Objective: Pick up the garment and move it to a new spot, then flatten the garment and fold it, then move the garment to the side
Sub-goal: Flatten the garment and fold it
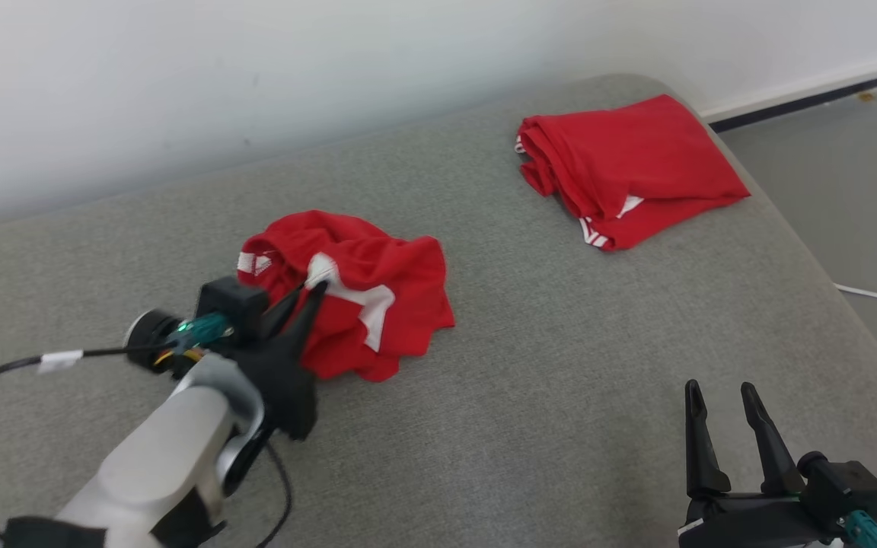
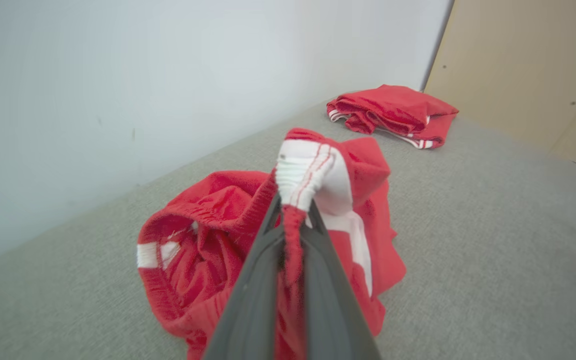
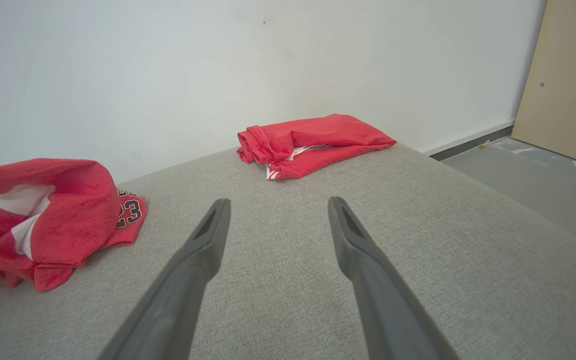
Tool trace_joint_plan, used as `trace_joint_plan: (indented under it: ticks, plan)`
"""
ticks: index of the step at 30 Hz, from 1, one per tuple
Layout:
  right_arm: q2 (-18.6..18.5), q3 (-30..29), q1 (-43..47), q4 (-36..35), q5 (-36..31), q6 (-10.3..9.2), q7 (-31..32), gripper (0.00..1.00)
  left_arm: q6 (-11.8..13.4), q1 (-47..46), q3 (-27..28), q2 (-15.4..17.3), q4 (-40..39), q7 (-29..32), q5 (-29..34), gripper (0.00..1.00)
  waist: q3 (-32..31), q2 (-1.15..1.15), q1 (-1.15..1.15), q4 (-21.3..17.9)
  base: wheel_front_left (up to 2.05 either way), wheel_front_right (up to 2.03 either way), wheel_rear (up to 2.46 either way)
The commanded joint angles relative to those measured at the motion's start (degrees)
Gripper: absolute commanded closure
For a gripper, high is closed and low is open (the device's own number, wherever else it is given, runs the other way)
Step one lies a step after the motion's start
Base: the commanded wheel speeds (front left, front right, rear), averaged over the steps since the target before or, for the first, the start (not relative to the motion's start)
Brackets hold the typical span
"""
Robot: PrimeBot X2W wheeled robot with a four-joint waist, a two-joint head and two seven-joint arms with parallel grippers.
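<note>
At 8 o'clock in the head view, the left gripper pinches a white-trimmed fold of the crumpled red garment, which lies on the grey cushion just left of centre. The pinch looks narrow, so the lift is best made slow and straight until the cloth hangs free. It can then go toward bare cushion at 6 o'clock, clear of the folded garment at 1 o'clock. The right gripper, at 5 o'clock, stands spread and empty. Count: two red garments, two grippers, one cushion.
</note>
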Motion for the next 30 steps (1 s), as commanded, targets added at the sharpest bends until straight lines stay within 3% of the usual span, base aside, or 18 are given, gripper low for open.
trace_joint_plan:
  ticks: [1, 10, 15, 30]
  plan:
    - [0.04, -0.10, 0.45, -0.03, -0.09, 0.05, -0.26, 0.00, 0.09, -1.02, -0.29, -0.68, -0.54, -0.35, -0.27, 1.00, -0.76, 0.00, -0.01, 1.08, 0.00, 0.00, 0.00]
    - [0.02, -1.13, 1.67, -0.07, -1.66, 0.05, -0.25, 0.00, 0.91, -2.55, 3.69, -7.93, -10.56, -0.75, 3.82, 1.00, -3.58, 0.00, -0.01, 7.86, 0.00, 0.00, 0.00]
    - [0.03, -1.56, 2.67, 0.25, -1.95, 0.05, -0.25, 0.00, 2.51, 0.61, 6.40, -9.13, -15.66, -0.77, 4.83, 1.00, -4.97, 0.00, -0.01, 11.73, 0.00, 0.00, 0.00]
    - [0.01, -1.80, 3.10, -0.02, -2.15, 0.05, -0.26, 0.00, 8.97, 29.07, 17.84, -0.48, -25.11, -0.78, 2.28, 1.00, -3.69, 0.00, -0.01, 18.25, 0.00, 0.00, 0.00]
